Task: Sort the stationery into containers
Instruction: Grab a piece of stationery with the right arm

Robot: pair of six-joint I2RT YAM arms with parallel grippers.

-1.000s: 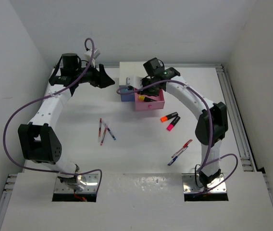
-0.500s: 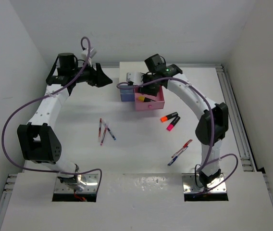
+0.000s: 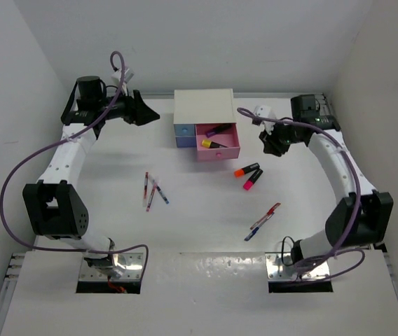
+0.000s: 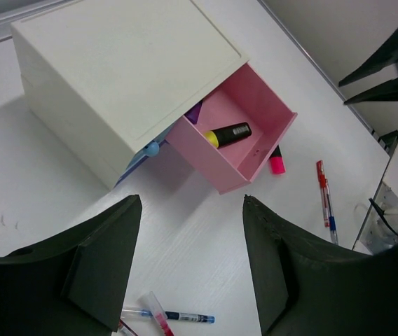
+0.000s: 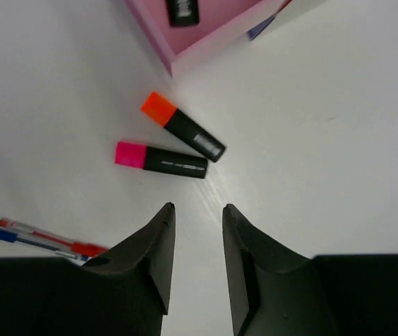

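The white cabinet point(image 3: 202, 105) sits at the top centre of the worktop point(image 3: 199, 241) with its pink drawer point(image 3: 228, 152) pulled out towards the arms. That leaves the drawer open from above, which suits dropping items in. A purple highlighter point(image 3: 218, 129) and a yellow highlighter point(image 3: 213, 144) already lie inside it, so this looks like the highlighter drawer. The light-blue drawer point(image 3: 183, 131) beside it is pushed in. Two more of the set lie loose just right of the drawer, close together: an orange highlighter point(image 5: 183, 127) and a pink highlighter point(image 5: 160, 159). The right arm point(image 3: 339, 168) hangs over that side with its jaws released, a narrow gap between them and nothing in it. They point down at bare surface just short of the pair, probably lining up for one of them. The left arm point(image 3: 69, 150) is at the upper left, and its jaws are spread wide and empty, aimed across at the cabinet and clear of the other arm's reach. A red and blue pair of pens point(image 3: 263, 220) lies at lower right, and a small cluster of pens point(image 3: 153, 192) at centre left; none of them is sorted yet. The worktop is plain matte white, boxed in by white walls, with a metal rail point(image 3: 342, 168) along its right edge and purple cables looping off both arms.
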